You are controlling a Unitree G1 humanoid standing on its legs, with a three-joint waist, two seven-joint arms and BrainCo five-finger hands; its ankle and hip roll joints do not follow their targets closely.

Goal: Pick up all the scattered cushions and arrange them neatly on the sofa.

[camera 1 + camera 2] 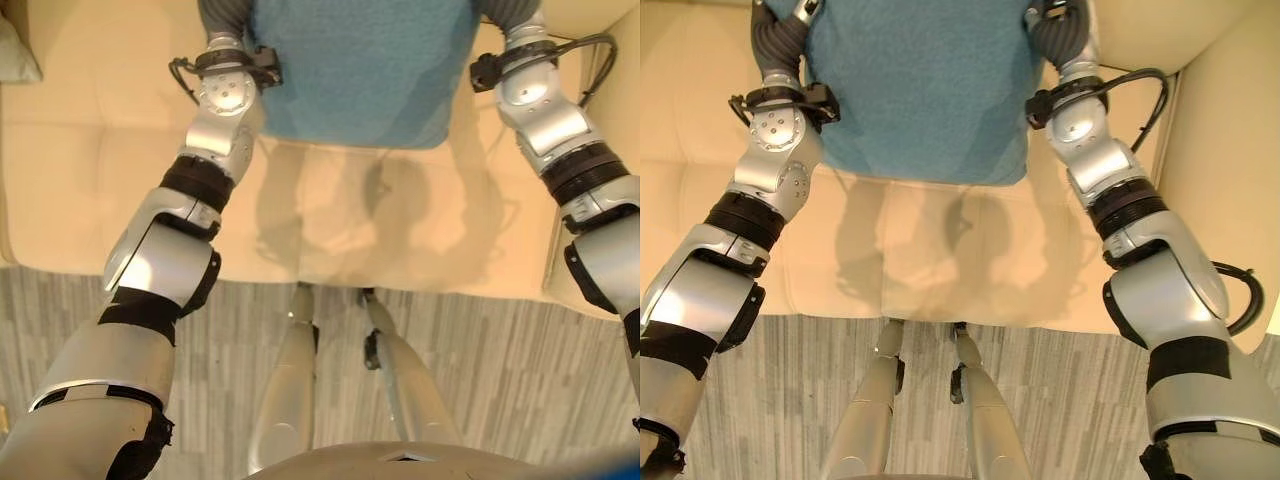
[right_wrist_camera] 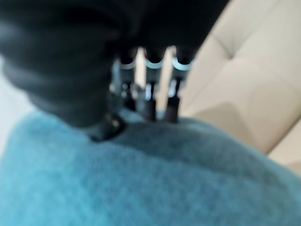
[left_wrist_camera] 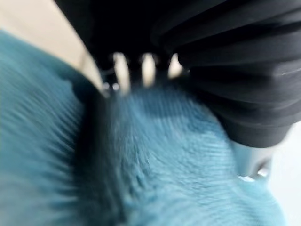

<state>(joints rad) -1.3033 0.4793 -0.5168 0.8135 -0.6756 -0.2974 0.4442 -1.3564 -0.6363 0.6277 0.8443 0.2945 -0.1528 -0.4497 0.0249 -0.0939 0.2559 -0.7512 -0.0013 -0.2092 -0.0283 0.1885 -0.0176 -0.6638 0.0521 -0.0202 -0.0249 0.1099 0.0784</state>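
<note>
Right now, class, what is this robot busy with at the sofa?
The robot holds a teal cushion between both arms above the cream sofa. The left hand presses its fingers against one side of the cushion and the right hand presses against the other. The cushion's lower edge hangs over the seat near the backrest. Another pale cushion lies at the sofa's far left edge.

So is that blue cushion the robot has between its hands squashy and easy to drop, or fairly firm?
Probably soft: the teal cushion has a fuzzy pile, and it dents where the right hand presses in. It likely weighs little for its bulk. The nap should grip rather than slide against the left hand, though it may sag if one side lets go.
</note>
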